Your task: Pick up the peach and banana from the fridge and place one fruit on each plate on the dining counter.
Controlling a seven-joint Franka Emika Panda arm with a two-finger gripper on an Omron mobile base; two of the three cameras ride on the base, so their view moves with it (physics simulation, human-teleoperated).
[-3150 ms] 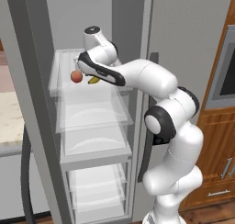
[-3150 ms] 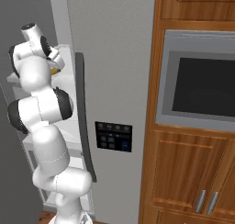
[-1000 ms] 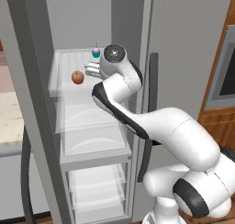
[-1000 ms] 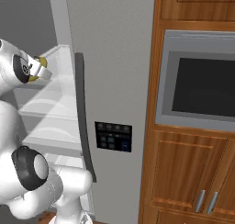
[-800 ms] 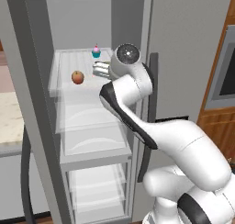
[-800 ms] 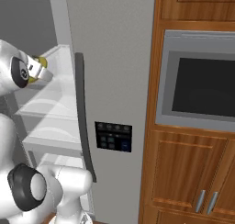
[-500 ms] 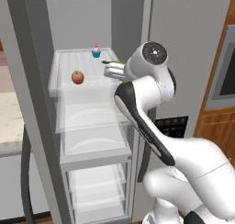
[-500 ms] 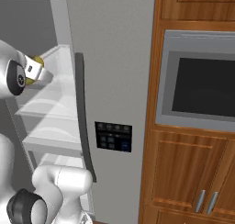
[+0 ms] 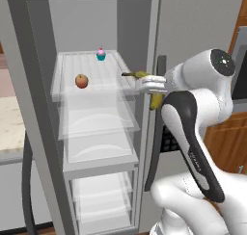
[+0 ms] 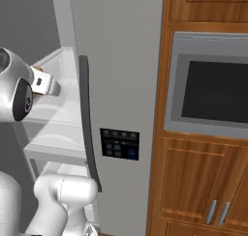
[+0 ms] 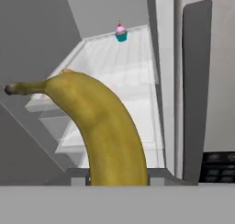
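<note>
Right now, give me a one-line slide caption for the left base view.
Gripper shut on the banana outside the open fridge; peach and cupcake on the top shelf.

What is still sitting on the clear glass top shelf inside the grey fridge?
On the top glass shelf: the small orange-red peach near the front left, and a pink-topped cupcake in a teal cup at the back. The banana is off it, clamped in the gripper.

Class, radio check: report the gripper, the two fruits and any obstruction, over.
Gripper shut on banana, outside the fridge front. Peach on top shelf, cupcake behind it. Dark door handle close beside arm.
</note>
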